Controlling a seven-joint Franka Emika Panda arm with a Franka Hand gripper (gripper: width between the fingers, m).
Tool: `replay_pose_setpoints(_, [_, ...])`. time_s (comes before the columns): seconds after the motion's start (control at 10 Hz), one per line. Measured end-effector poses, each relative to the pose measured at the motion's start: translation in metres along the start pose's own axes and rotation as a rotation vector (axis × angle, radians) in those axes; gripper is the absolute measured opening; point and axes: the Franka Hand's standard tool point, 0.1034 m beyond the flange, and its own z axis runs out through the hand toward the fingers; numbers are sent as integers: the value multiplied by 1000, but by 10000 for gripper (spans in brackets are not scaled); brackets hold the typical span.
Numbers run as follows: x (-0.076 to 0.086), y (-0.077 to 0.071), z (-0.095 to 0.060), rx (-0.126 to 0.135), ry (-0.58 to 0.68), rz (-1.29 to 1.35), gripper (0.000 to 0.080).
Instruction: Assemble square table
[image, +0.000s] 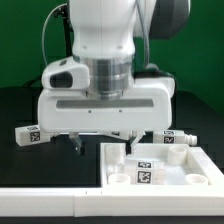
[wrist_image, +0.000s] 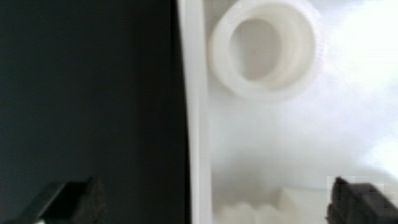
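The white square tabletop (image: 165, 168) lies at the exterior view's lower right, with a raised rim, round corner sockets and a tagged white leg lying inside it. My gripper (image: 105, 145) hangs open and empty just above its left edge. In the wrist view the gripper (wrist_image: 217, 205) straddles the tabletop's edge (wrist_image: 199, 120): one dark finger (wrist_image: 71, 200) is over the black table and the other (wrist_image: 365, 200) over the white top. A round socket (wrist_image: 267, 60) shows ahead of the fingers. One tagged white leg (image: 28, 135) lies at the left and another (image: 176, 138) behind the top at the right.
A long plain white rail (image: 45, 205) runs along the front edge at the exterior view's lower left. The black table surface (image: 45, 165) lies between the rail and the left leg. The arm's bulky white body hides the area behind the gripper.
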Motion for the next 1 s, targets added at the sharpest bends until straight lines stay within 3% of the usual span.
replay_pose_setpoints(0.3, [14, -21, -8, 17, 1, -188, 647])
replay_pose_setpoints(0.6, [16, -24, -8, 7, 15, -203, 649])
replay_pose_setpoints(0.7, [24, -44, -13, -33, 79, -298, 649])
replay_pose_setpoints(0.8, [27, -63, -16, -42, 124, -432, 649])
replay_pose_setpoints(1.0, [27, -81, -15, -41, 146, -580, 649])
